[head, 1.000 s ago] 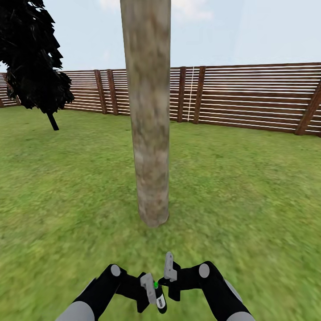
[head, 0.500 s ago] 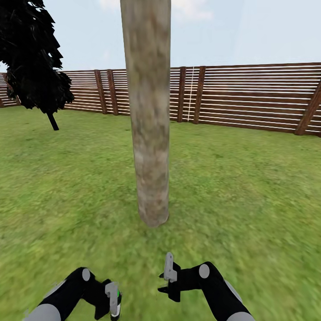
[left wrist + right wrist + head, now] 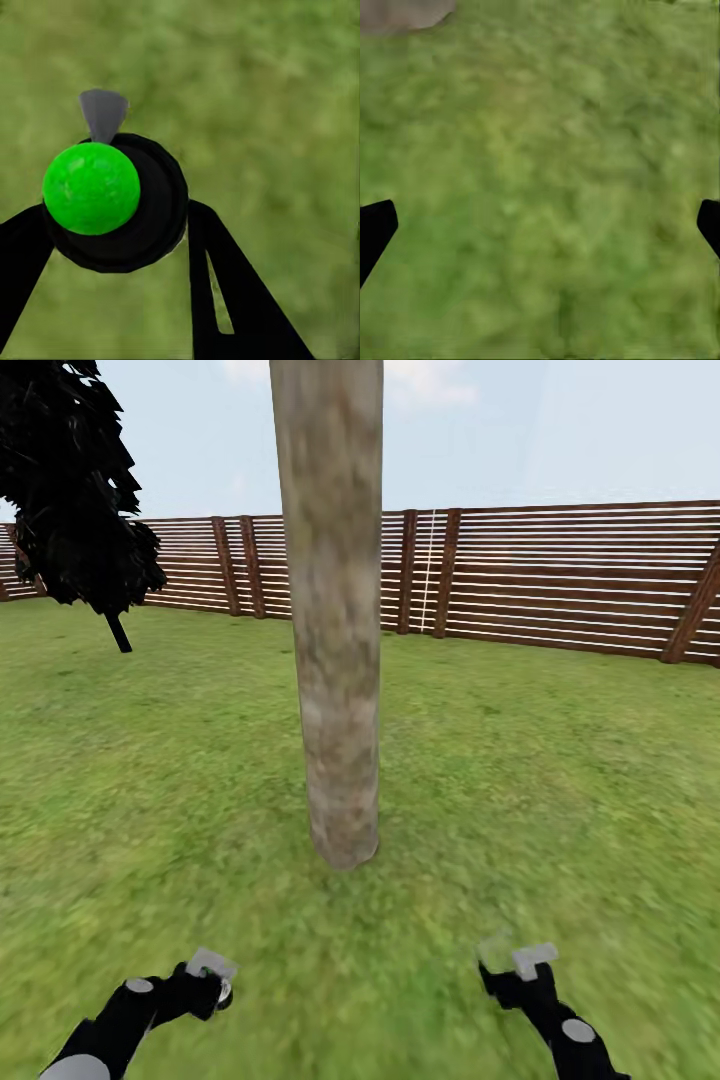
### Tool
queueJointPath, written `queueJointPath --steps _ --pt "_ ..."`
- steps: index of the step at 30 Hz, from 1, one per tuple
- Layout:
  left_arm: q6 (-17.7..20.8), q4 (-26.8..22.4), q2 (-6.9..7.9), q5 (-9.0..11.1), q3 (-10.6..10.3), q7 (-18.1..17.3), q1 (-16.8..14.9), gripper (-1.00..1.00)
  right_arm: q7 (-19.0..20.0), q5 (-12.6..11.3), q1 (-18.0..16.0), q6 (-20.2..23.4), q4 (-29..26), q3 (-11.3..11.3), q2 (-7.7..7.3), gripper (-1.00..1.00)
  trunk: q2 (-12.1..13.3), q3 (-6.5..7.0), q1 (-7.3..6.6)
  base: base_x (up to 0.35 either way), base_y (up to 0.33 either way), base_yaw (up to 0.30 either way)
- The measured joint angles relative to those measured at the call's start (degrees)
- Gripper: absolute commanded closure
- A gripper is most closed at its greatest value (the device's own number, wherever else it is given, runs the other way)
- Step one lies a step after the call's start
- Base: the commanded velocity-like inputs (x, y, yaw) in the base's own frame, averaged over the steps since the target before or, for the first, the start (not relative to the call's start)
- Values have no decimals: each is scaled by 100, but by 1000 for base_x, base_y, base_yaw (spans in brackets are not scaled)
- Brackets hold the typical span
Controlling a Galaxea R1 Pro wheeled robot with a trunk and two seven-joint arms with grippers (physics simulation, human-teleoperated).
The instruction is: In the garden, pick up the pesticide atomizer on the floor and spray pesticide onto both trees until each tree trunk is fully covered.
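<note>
Both arms have swung apart since a second ago: they were nearly touching at bottom centre of the head view, with the bottle between them; now the left pincer [image 3: 212, 966] sits at lower left and the right pincer [image 3: 520, 960] at lower right. Camera unchanged; trunk and fence in the same place.

Left pincer: clenched on the pesticide atomizer [image 3: 112, 201]. Left wrist view looks straight down onto the bottle's top, with its green spot [image 3: 91, 188] and grey nozzle [image 3: 103, 112], black fingers [image 3: 225, 292] on either side. Its long axis therefore runs across the fingers. In the head view only a whitish bit shows at the pincer.

Right pincer: released, nothing in it; the right wrist view shows finger tips far apart at the frame edges over grass.

Key relation: tree trunk [image 3: 332, 610] stands ahead, centre frame, up and to the right of the left pincer, well apart. Left arm low and bent. Judgement: nozzle must be turned toward the trunk before spraying. Wooden fence [image 3: 560, 575] behind; dark bush [image 3: 75, 490] at upper left.
</note>
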Motion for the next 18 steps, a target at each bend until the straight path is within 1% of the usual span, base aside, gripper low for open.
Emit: queueJointPath --steps 1,2,3,4,5,7,10,12,13,15,16,17,18 --pt "31 78 -154 103 42 251 3 100 -216 9 17 -4 5 -487 -94 -100 0 -1 0 0 0 0" --pt "67 169 -219 168 65 484 1 100 -300 10 62 -24 9 -559 -194 -100 0 -1 0 0 0 0" --pt "89 238 -252 228 73 629 1 100 -332 9 120 -55 14 -582 -263 -100 0 -1 0 0 0 0" --pt "112 384 -304 367 73 840 2 100 -366 8 263 -197 19 -606 -342 -100 0 -2 0 0 0 0" --pt "123 458 -324 466 76 923 1 100 -380 6 374 -378 21 -617 -370 -100 0 -1 0 0 0 0" --pt "134 509 -340 586 78 979 0 100 -398 3 556 -706 23 -626 -390 -100 0 -1 0 0 0 0" --pt "141 530 -407 649 67 995 0 100 -406 2 677 -910 23 -635 -397 -100 0 -1 0 0 0 0" --pt "144 533 -445 668 63 997 2 100 -408 -3 700 -946 17 -737 -405 -100 0 -1 0 0 0 0" --pt "149 520 -464 673 66 997 1 100 -406 -8 706 -954 7 -979 -403 -100 0 -1 0 0 0 0" --pt "259 482 -488 667 60 1003 0 100 -395 -14 711 -959 -21 -1651 -401 -100 0 -1 0 0 0 -76" --pt "389 464 -506 667 48 1005 -19 100 -389 -15 710 -961 -38 -1874 -400 -100 0 -1 0 0 0 -207" --pt "516 453 -550 669 44 1007 -41 100 -386 -16 708 -961 -92 -1989 -400 -100 0 -1 0 0 0 -240" --pt "573 447 -592 666 43 1010 -52 100 -385 -16 707 -962 -144 -2033 -400 -100 0 -1 0 0 0 -269"
